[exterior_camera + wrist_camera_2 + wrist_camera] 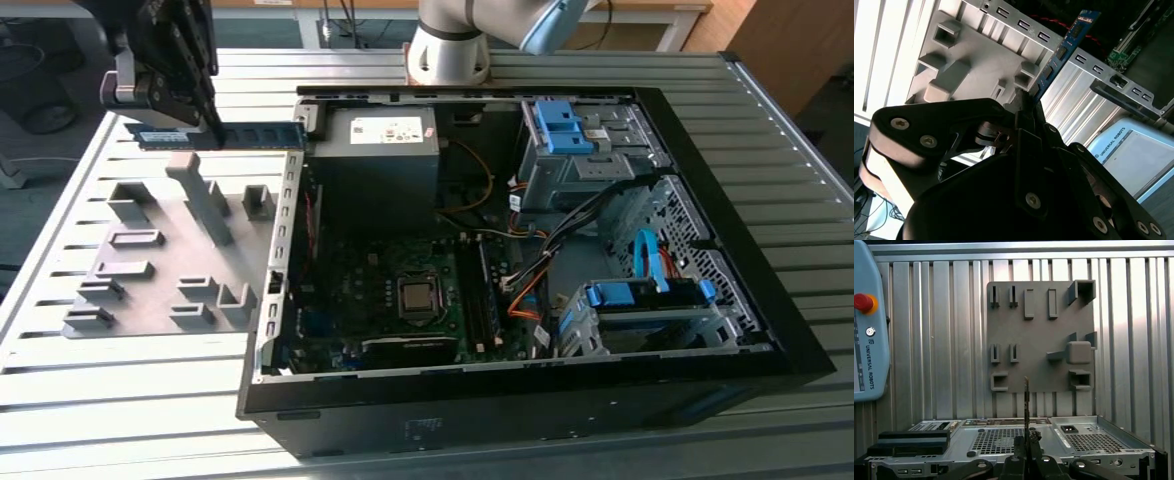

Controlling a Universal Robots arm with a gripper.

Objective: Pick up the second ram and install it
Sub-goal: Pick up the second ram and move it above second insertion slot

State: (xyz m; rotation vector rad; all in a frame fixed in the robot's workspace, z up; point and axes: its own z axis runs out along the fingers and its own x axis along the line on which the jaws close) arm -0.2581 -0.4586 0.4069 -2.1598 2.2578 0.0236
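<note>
While your pincer (203,128) hangs over the far left of the desk (134,400) in the exterior view, its jaws are clamped tight on the second ram (260,135). You have the stick lifted, long edge level, pointing toward the exterior view's right. Its free end is just beside the wall of the open computer case (534,415). The grey holder tray (167,262) lies flat on the desk, left of the case, and the ram is raised over its far end. In the second wrist view you see the second ram (1064,50) jutting out past the pincer (1026,100), blue with black chips, and the holder tray (974,50) behind it. In the first wrist view the second ram (1026,405) shows edge-on, gripped in the pincer (1026,450), with the holder tray (1036,340) beyond.
</note>
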